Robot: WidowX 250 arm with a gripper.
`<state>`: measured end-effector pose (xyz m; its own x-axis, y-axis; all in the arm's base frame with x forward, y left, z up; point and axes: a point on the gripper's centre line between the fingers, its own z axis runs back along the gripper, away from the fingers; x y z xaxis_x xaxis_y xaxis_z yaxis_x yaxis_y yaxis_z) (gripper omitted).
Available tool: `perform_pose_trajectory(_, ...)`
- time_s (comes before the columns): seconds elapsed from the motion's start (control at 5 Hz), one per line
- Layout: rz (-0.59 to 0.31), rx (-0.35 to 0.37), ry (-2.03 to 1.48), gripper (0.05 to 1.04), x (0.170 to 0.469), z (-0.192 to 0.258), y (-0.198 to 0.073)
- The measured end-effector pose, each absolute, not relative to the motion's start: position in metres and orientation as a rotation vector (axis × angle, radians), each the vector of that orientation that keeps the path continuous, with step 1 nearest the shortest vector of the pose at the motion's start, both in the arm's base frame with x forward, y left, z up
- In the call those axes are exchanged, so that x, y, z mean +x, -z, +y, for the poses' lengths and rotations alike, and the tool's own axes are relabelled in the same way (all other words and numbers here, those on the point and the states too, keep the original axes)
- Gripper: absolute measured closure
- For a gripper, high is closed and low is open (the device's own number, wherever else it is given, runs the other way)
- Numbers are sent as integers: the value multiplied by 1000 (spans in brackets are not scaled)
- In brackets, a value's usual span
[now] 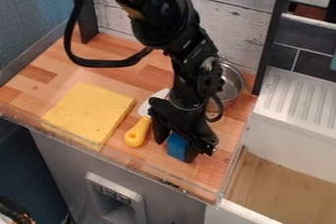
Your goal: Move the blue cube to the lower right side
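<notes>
Via remote, I hold matte blue cube [177, 146] btwn fingers of blk 2-finger gripper [176, 143], nr rounded yellow-handled spatula [136, 132], wood-grain ctr [146, 161].

Yellow cloth [89, 112] flat on left part of wooden bench [151, 156]. Yellow-handled utensil [136, 132] just right of it, pale blade pointing rearward. Metal bowl [234, 84] at back right, partly hidden. Whitish plank wall [226, 26] behind. Ridged white drainboard [298, 95] far right, dark tiles [315, 66] behind that.
</notes>
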<state>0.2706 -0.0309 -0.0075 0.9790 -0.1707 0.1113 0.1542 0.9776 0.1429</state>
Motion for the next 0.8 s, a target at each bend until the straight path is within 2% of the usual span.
perform_pose_trajectory(0.2,-137,124,170,76,272,-31,0)
perform_pose_trajectory(0.4,-161,125,160,82,273,-27,-15)
perform_pose_trajectory(0.8,-224,93,185,83,278,-24,-60)
